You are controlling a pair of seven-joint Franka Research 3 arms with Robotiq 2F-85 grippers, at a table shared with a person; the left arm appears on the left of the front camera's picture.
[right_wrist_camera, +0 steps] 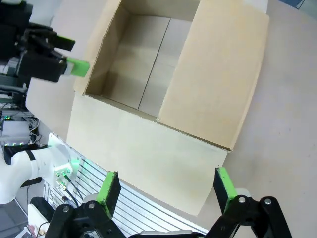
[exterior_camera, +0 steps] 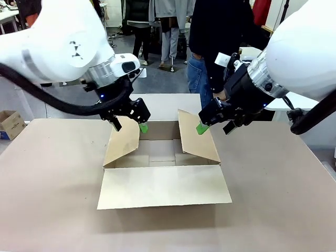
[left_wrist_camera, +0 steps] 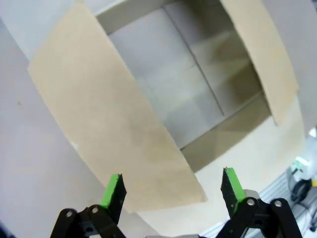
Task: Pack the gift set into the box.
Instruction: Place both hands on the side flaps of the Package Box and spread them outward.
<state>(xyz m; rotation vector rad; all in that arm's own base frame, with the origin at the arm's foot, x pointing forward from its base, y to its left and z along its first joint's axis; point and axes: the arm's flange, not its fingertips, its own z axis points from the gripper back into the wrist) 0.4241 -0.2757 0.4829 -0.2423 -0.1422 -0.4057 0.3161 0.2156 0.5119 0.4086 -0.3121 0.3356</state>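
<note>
"Brown table, brown box open at its middle, box floor bare. Why hang both arms over it?"

"I judge it is to spread the mouth wide for the gift set. The side flaps lean inward; my left fingers, spread apart and gripping nothing, hover at the left flap, my right fingers, likewise spread, at the right flap."

"Anything in the way?"

"Those two flaps narrow the opening. A person stands at the far side; a small printed box sits off to my left."
</note>
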